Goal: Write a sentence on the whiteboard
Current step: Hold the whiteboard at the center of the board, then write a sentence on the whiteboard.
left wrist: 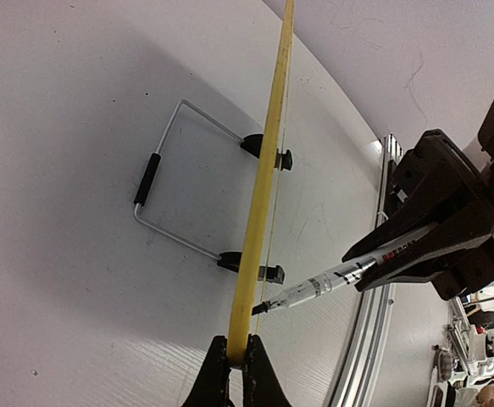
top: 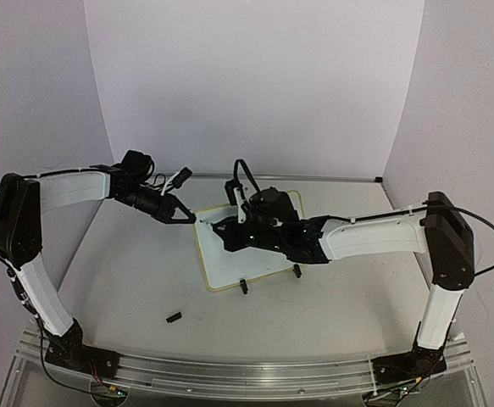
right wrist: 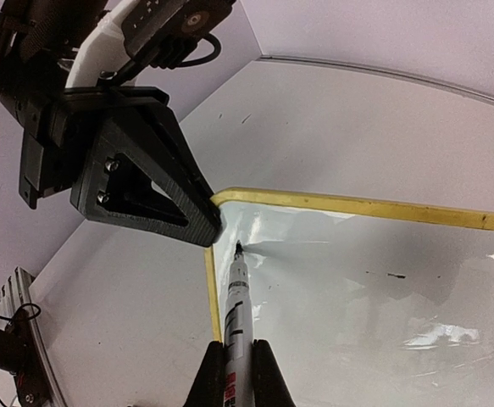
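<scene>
The whiteboard (top: 228, 261) stands tilted on the table on two black clip feet (top: 244, 287). Its white face (right wrist: 357, 297) with the yellow rim (right wrist: 365, 206) carries no words that I can see, only a tiny dark speck. My left gripper (top: 185, 214) is shut on the board's far-left corner, and its fingers pinch the yellow rim (left wrist: 263, 195) edge-on in the left wrist view. My right gripper (top: 226, 233) is shut on a black marker (right wrist: 236, 314). The marker's tip (right wrist: 239, 248) touches the face just inside that corner. The marker (left wrist: 331, 284) also shows in the left wrist view.
A small black marker cap (top: 174, 317) lies on the table in front of the board. A wire stand (left wrist: 166, 182) sticks out behind the board. The table's aluminium rail (top: 247, 373) runs along the near edge, and the backdrop walls close the far side.
</scene>
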Motion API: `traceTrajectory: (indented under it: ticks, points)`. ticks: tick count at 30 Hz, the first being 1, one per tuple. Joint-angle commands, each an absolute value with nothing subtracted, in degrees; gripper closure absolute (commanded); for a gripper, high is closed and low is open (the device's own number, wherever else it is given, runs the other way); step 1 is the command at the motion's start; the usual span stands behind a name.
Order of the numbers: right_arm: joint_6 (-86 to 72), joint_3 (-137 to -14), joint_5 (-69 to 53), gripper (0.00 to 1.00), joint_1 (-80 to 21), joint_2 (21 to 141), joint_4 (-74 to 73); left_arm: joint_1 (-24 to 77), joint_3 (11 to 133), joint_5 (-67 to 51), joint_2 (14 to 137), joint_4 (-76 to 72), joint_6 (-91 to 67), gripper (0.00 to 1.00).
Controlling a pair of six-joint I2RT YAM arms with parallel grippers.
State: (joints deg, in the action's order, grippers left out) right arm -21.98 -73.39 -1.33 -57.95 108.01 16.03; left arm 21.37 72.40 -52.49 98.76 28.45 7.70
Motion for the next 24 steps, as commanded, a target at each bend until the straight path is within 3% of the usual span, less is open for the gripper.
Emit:
traceTrajectory:
  ticks: [1,24]
  points:
    - [-22.3,-71.9,1.6,1.00,-58.0,106.5,15.7,21.9,74.6,-52.1,99.3,28.8,10.3,1.00]
    - [-21.8,-69.3,0.4,1.00,-59.1,101.1,16.7,21.9,74.9,-51.7,99.2,29.3,10.5,1.00]
